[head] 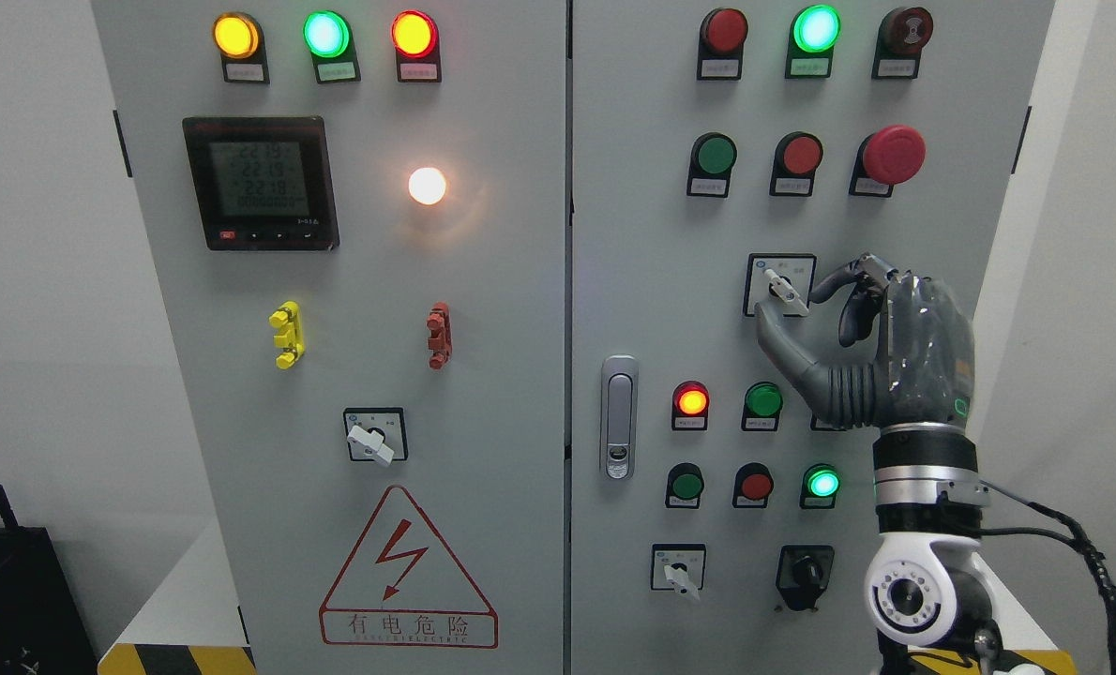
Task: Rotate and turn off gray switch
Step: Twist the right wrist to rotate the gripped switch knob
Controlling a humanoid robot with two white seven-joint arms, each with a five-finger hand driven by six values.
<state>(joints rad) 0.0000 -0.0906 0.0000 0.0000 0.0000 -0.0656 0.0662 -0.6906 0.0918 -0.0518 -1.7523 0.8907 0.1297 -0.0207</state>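
The gray rotary switch (780, 285) sits on a square plate in the middle of the right cabinet door. Its white knob is tilted, running from upper left to lower right. My right hand (791, 307) comes up from the lower right and pinches that knob. The thumb (776, 336) presses from below and the index fingertip (826, 285) touches the knob's lower right end. The other fingers curl behind them. My left arm does not show.
Similar gray switches sit on the left door (374, 437) and low on the right door (679, 570), beside a black key switch (805, 569). Around the hand are lit lamps, push buttons, a red mushroom stop button (892, 155) and the door latch (619, 417).
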